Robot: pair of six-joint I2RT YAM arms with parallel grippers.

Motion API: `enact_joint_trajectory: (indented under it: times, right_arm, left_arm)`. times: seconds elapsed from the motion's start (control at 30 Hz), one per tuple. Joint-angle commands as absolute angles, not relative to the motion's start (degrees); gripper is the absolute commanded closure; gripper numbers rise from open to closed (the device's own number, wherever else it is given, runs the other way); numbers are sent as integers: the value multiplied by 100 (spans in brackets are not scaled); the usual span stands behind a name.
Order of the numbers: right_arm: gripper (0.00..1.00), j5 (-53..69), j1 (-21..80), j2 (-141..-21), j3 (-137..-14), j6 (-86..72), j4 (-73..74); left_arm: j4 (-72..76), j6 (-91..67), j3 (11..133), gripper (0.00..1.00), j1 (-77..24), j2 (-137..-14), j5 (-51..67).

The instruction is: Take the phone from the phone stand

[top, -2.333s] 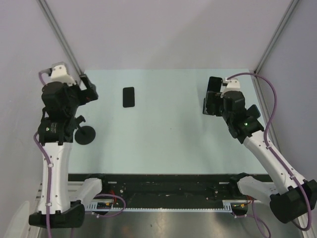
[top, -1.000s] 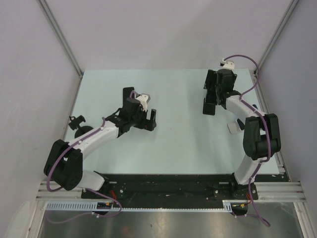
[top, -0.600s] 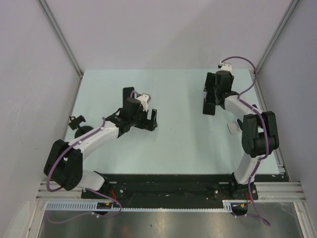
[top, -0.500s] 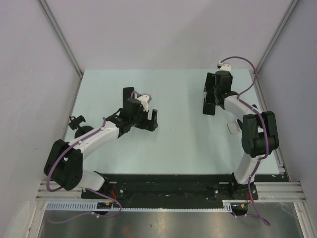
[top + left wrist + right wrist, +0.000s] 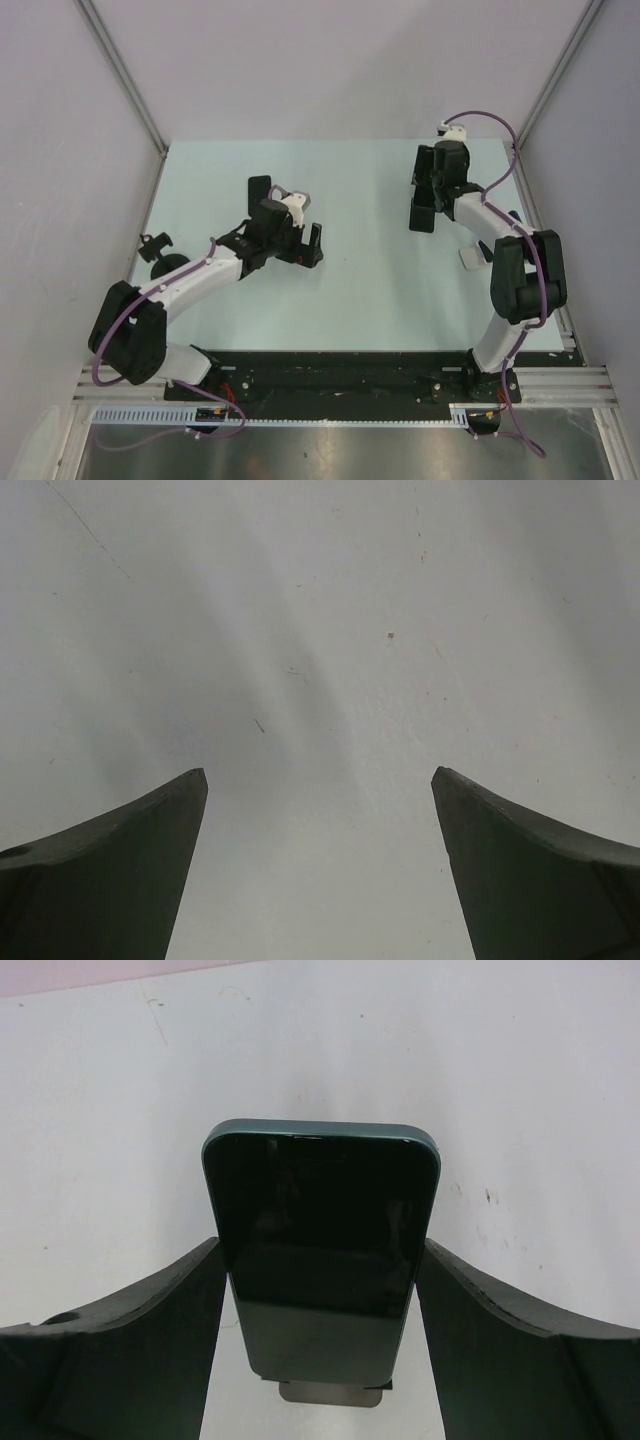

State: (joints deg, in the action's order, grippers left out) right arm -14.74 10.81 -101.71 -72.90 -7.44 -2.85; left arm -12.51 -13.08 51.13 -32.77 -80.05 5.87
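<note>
Dark-green, black-glass phone [image 5: 322,1240] sits in its small grey phone stand [image 5: 330,1393] near the pale table's [image 5: 380,290] far right corner. The right gripper [image 5: 320,1260] clamps the phone's long edges, while the left gripper [image 5: 320,780] hangs wide open, holding nothing. This looks like the grasping step, and the next move calls for a straight lift clear of the stand.

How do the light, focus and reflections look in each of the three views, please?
Top external: even, diffuse light, only faint shadows on the table. Left wrist: soft streaks of light and shade on the table; the left gripper shows dark, slightly soft fingers. Right wrist: the phone is sharp, its dark screen carrying a dull reflection, no hard glare.
</note>
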Motion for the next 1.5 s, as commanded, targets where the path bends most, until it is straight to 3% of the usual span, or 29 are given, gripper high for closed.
enact_joint_trajectory:
  times: [0.0, 0.27, 0.5, 0.67, 1.13, 1.33, 1.43, 1.47]
  right_arm:
    - [77, -1521, 1186, -9476, -7523, -747, -439]
    - [94, -1433, 1353, -8816, -7523, -930, -300]
    - [98, -1380, 1836, -8227, -7428, -1624, 580]
    - [100, -1021, 2091, -7805, -7093, -2372, 773]
    - [100, -589, 3023, -6918, -6276, -3717, 695]
    - [100, -387, 3190, -6741, -6056, -3946, 572]
    - [100, -299, 3234, -6724, -6029, -3964, 571]
    - [100, -290, 3226, -6715, -6029, -3964, 580]
  left_arm:
    - [-1055, -1371, 5150, 0, -3340, -7805, 729]
    - [-862, -1564, 5238, 0, -3331, -7656, 1045]
    - [-36, -2091, 5151, 0, -3340, -7471, 1678]
    - [1326, -2749, 4641, 0, -3348, -7225, 1960]
    - [2136, -2768, 4966, 7, -4060, -7628, 1601]
    - [2250, -2795, 5001, 22, -4263, -7919, 1406]
    - [2311, -2769, 5027, 40, -4359, -7980, 1371]
    - [2320, -2769, 5036, 58, -4394, -7998, 1371]
